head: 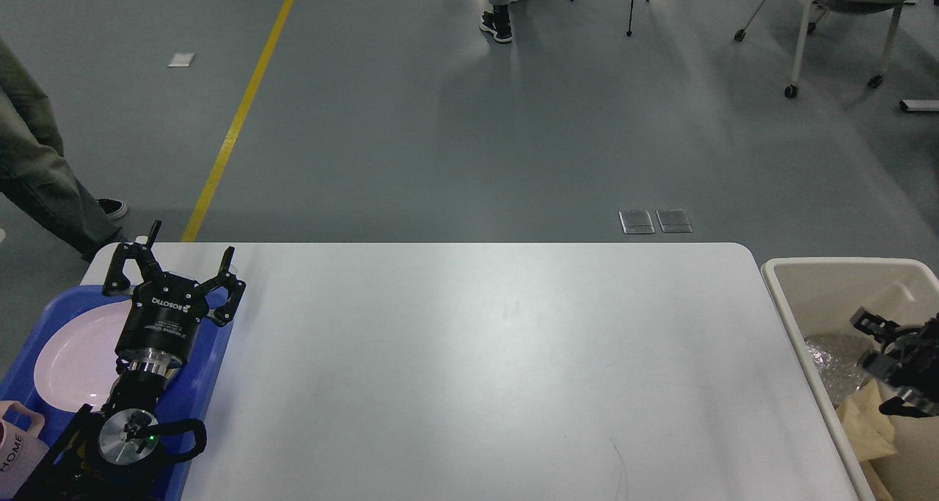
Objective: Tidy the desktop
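The desktop (477,354) is a large white tabletop with nothing lying on its middle. At its far left corner my left gripper (174,260) stands open and empty, just above the blue tray (57,300). My right gripper (871,339) hangs over the cream bin (794,317) beyond the desktop's right edge. Its two dark fingers stand apart with nothing visible between them.
The blue tray holds a white plate (66,361) and a pink cup (16,450). Crumpled foil (827,360) and brown paper (869,428) lie in the bin. A person's legs (37,171) stand off the far left corner.
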You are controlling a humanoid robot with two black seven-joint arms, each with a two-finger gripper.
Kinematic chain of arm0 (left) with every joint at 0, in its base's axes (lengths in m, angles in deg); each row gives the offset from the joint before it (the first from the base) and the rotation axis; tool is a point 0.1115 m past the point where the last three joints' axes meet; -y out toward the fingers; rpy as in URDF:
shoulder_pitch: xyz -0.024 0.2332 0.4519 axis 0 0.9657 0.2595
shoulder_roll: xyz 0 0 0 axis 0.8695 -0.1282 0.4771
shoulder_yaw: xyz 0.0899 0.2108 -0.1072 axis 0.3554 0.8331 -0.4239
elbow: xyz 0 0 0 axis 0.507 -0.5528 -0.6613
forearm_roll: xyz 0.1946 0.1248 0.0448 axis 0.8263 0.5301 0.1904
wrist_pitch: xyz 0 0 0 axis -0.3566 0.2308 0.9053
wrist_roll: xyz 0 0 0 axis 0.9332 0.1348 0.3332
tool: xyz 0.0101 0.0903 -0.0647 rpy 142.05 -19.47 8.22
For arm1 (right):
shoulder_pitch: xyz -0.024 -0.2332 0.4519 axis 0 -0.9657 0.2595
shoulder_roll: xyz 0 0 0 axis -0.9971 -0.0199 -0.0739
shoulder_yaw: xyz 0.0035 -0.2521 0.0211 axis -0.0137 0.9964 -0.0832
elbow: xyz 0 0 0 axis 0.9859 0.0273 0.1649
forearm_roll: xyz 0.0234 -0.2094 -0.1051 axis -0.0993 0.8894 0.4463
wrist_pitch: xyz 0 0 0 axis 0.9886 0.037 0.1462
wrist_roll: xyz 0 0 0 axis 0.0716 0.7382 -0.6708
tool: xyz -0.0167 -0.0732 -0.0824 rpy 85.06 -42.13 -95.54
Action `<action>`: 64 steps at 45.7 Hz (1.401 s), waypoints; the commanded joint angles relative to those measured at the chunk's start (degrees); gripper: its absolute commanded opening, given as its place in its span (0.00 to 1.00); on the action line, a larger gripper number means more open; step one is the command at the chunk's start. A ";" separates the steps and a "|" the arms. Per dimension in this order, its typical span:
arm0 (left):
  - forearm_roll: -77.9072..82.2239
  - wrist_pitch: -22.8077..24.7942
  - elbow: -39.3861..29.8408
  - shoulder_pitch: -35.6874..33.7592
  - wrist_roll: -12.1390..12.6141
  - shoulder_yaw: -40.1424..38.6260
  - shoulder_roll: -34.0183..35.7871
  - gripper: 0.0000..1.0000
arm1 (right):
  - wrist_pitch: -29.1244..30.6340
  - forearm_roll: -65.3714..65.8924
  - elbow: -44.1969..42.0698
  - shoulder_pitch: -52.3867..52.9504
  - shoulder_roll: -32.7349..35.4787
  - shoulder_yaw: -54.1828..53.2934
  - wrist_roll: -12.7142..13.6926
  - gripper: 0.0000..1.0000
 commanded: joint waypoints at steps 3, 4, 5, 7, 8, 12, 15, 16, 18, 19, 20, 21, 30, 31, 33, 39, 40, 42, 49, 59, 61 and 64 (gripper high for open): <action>0.00 -0.04 0.00 0.00 0.00 0.00 0.07 0.97 | -0.01 -0.17 2.87 6.75 5.90 -19.84 0.08 1.00; 0.00 -0.04 0.00 0.00 0.00 0.00 -0.01 0.97 | 0.08 -0.09 3.04 6.92 6.34 -22.22 0.00 1.00; 0.00 -0.04 0.00 0.00 0.00 0.00 0.07 0.97 | 0.08 0.00 3.30 7.27 6.52 -24.59 -0.01 1.00; 0.00 -0.04 0.00 0.00 0.00 0.00 -0.01 0.97 | 0.17 0.00 4.88 8.06 6.87 -29.42 -0.01 1.00; 0.00 -0.04 0.00 0.00 0.00 0.00 -0.01 0.97 | 0.17 0.09 5.93 8.50 7.22 -32.06 -0.01 1.00; 0.00 0.05 0.00 0.00 0.00 0.00 -0.01 0.97 | 0.43 0.09 9.45 8.07 10.11 -45.32 -0.01 1.00; 0.00 0.05 0.00 0.00 0.00 0.00 -0.01 0.97 | 0.43 0.00 11.47 6.76 11.97 -57.27 -0.01 1.00; 0.00 -0.04 0.00 0.00 0.00 0.00 -0.01 0.97 | 0.43 0.00 12.35 5.71 11.97 -61.31 -0.01 1.00; 0.00 -0.04 0.00 0.00 0.00 0.00 0.07 0.97 | 0.43 0.00 13.93 3.16 11.97 -68.09 -0.01 1.00; 0.00 0.05 0.00 0.00 0.00 0.00 -0.01 0.97 | 0.43 0.00 14.46 1.75 11.97 -71.34 -0.01 1.00; 0.00 0.05 0.00 0.00 0.00 0.00 -0.01 0.97 | 0.52 0.00 14.99 0.70 11.97 -74.15 -0.01 1.00; 0.00 0.05 0.00 0.00 0.00 0.00 -0.01 0.97 | 0.52 0.00 15.52 -0.10 11.97 -77.05 -0.01 1.00; 0.00 -0.04 0.00 0.00 -0.09 0.00 -0.01 0.97 | 12.01 0.53 21.14 -14.23 11.71 -99.91 -2.63 1.00; 0.00 0.05 0.00 0.00 -0.09 0.00 -0.01 0.97 | 14.29 0.70 21.93 -16.17 11.36 -102.46 -4.21 1.00; 0.00 -0.04 0.00 0.00 -0.09 0.00 -0.01 0.97 | 18.08 1.05 23.25 -20.65 10.22 -106.77 -8.68 1.00; 0.00 0.05 0.00 0.00 -0.09 0.00 -0.01 0.97 | 26.44 4.30 25.02 -30.77 6.53 -113.38 -23.28 1.00; 0.00 -0.04 0.00 0.00 -0.09 0.00 -0.01 0.97 | 26.97 5.35 24.84 -31.48 5.83 -113.73 -24.34 1.00; 0.00 0.05 0.00 0.00 -0.09 0.00 -0.01 0.97 | 26.97 7.81 24.49 -32.71 3.98 -114.43 -26.01 1.00; 0.00 -0.04 0.00 0.00 -0.09 0.00 0.07 0.97 | 26.89 18.26 23.87 -39.56 -1.38 -120.06 -32.78 1.00; 0.00 -0.04 0.00 0.00 -0.09 0.00 0.07 0.97 | 25.48 24.00 23.78 -41.59 -6.57 -120.24 -34.99 1.00; 0.00 -0.04 0.00 0.00 -0.09 0.00 -0.01 0.97 | 25.39 23.91 23.78 -41.59 -6.57 -120.32 -34.99 1.00; 0.00 -0.04 0.00 0.00 0.00 0.00 0.07 0.97 | 25.39 23.82 23.70 -41.59 -6.57 -120.50 -34.99 1.00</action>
